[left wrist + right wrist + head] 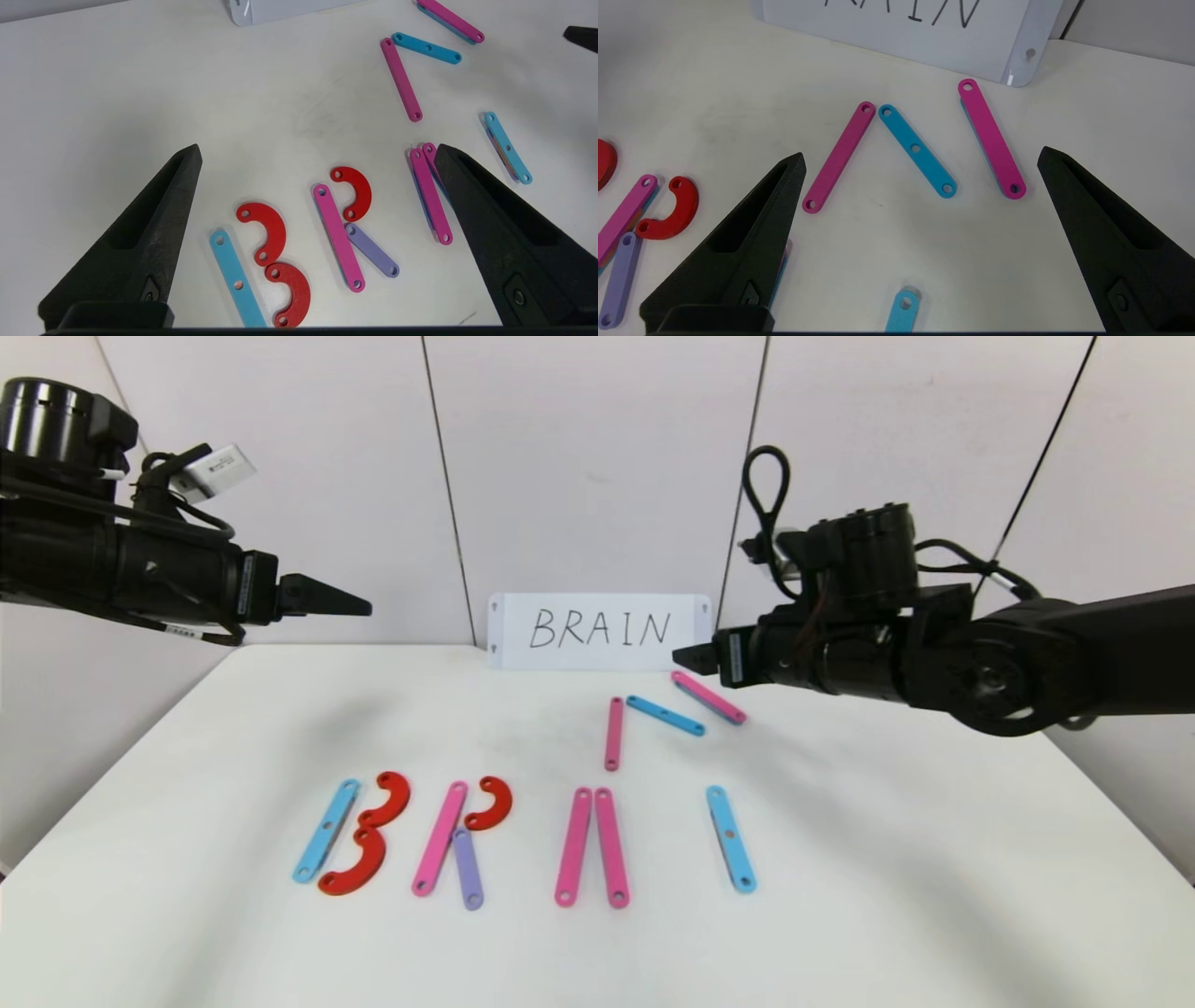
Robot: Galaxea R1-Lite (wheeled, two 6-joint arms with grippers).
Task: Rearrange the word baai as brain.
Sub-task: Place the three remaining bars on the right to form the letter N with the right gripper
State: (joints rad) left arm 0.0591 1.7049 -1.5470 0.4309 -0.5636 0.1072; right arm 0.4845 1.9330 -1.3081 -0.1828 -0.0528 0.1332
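1. Flat plastic letter pieces lie on the table (187, 896): straight bars with rounded ends and small holes, plus red C-shaped curves; matte finish.
2. Front row, from the robot's left: blue bar (326, 831) with two red curves (369, 835) forming a B; pink bar (440, 838), red curve (489, 804) and purple bar (467, 868) forming an R; two pink bars (592, 846) touching at the top, an A without a crossbar; lone blue bar (730, 838), an I.
3. Behind the row, near the card: pink bar (613, 733), blue bar (665, 715), pink bar (709, 697), a loose N, pieces apart.
4. Table white, smooth, faintly scuffed; white panelled wall behind; white card (600, 631) handwritten BRAIN stands at the back edge.
5. Left gripper (317, 154) raised over the left side, jaws wide, holding nothing.
6. Right gripper (920, 156) hovers by the N pieces, jaws wide, nothing held.
7. Wrist views cut off the card and some bars; a second layer under some bars is hard to make out.
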